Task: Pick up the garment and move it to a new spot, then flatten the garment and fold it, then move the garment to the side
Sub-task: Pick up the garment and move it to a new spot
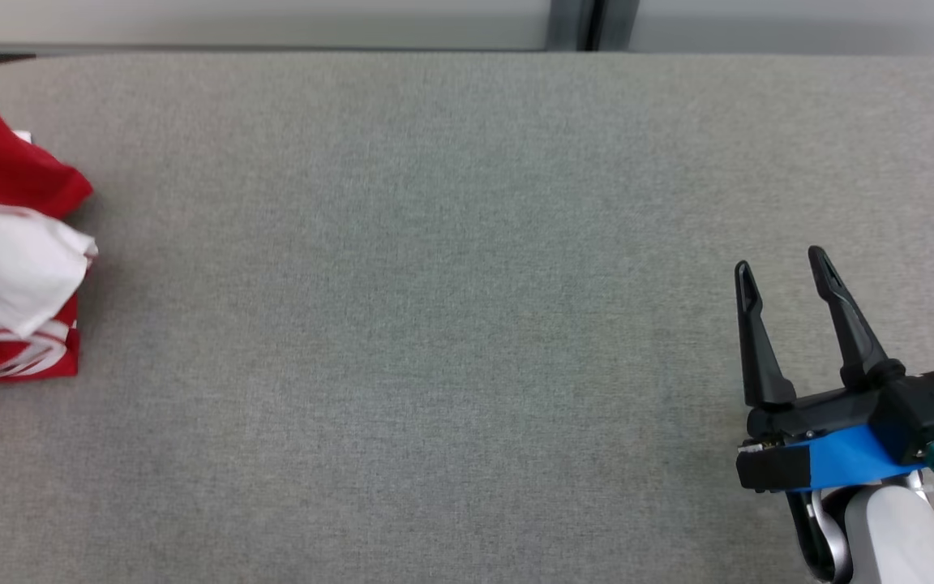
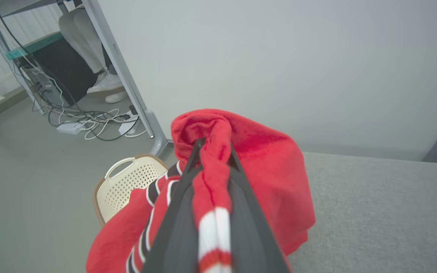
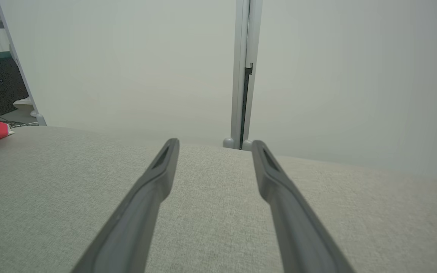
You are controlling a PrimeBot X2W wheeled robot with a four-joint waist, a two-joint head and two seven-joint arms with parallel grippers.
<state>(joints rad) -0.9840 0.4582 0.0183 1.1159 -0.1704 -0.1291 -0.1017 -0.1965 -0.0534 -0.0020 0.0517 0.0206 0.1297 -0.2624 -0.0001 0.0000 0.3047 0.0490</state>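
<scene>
Left end effector (image 2: 214, 146) around bunched garment (image 2: 264, 163)

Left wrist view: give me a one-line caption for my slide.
The left gripper, fingers pinching a fold of the red striped garment at the grey table edge, cream basket on the floor beyond.

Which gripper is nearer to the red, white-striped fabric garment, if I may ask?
Left. The left gripper clamps the garment; the right gripper sits open far across the grey table.
</scene>
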